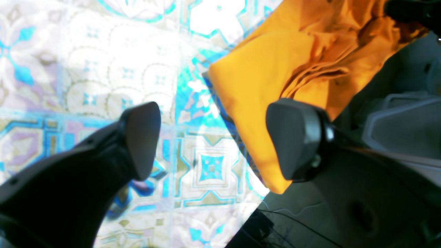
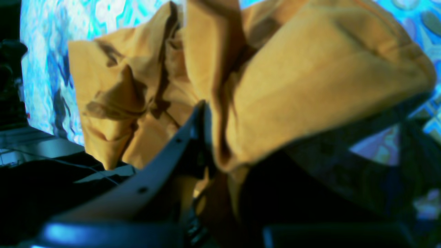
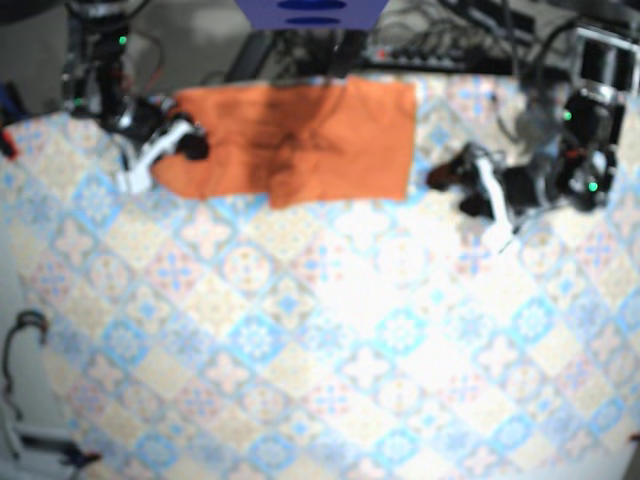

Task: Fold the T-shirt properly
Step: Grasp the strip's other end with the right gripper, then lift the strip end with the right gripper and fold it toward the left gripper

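Note:
The orange T-shirt (image 3: pixel 300 140) lies partly folded along the table's far edge. In the base view my right gripper (image 3: pixel 185 145) is at the shirt's left end, shut on a bunched fold of cloth. The right wrist view shows the crumpled fabric (image 2: pixel 310 86) pinched at the jaws (image 2: pixel 210 137), with one dark finger (image 2: pixel 165 162) beneath it. My left gripper (image 3: pixel 445 177) hovers just off the shirt's right edge, apart from the cloth. In the left wrist view the left gripper (image 1: pixel 215 141) stands open with tablecloth and the shirt's edge in view between its fingers, and the shirt's folded corner (image 1: pixel 255 89) lies just beyond the right finger (image 1: pixel 293 137).
A blue-and-white patterned tablecloth (image 3: pixel 330 330) covers the table. The table's far edge runs right behind the shirt, with dark floor (image 1: pixel 344 206), cables (image 3: pixel 470 45) and a blue object (image 3: pixel 310 12) past it. A cable loop (image 3: pixel 20 340) sits at the left edge.

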You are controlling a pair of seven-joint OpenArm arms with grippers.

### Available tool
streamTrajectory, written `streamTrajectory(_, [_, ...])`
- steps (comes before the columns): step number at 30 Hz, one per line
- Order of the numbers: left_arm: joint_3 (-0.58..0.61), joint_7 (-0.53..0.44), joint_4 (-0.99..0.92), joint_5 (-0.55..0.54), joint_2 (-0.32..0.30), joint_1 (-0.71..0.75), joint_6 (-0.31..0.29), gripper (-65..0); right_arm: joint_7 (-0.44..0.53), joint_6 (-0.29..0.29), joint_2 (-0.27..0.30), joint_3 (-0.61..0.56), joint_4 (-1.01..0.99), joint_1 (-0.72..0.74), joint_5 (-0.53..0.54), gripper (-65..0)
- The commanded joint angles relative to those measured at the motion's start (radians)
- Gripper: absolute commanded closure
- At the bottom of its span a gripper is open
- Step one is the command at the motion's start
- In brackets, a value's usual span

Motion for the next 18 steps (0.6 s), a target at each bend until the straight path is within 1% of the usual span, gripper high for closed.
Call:
streamTrajectory(1, [-0.031,-0.012,0.016,-0.018,-0.017,0.003,-0.006,-49.9,0.009,0.003,0.006,-0.017,0.043,0.000,0.025,-2.1])
streamTrajectory(3, [-0.063,-0.009,0.016,-0.017,-0.017,0.022,-0.017,-49.9,0.009,-0.026,0.006,-0.054,0.087,0.000,0.025,-2.1])
streamTrajectory(7, [-0.074,-0.007,0.016,-0.014,-0.017,0.030,-0.039,-49.9,0.009,-0.054,0.006,-0.120,0.152,0.000,0.025,-2.1])
streamTrajectory(10, [-0.095,-0.012,0.016,-0.017,-0.042,0.058,-0.039,-49.9,0.009,-0.094,0.005,-0.172,0.173,-0.001,0.025,-2.1])
streamTrajectory(15, [-0.113,-0.009,0.016,-0.017,-0.046,0.059,-0.040,-49.9,0.009,-0.169,-0.027,-0.231,0.198,-0.001,0.025,-2.1])
streamTrajectory(18, [-0.113,-0.012,0.016,-0.014,-0.049,0.059,-0.040,-49.9,0.009,-0.175,-0.027,-0.229,0.199,-0.001,0.025,-2.1])
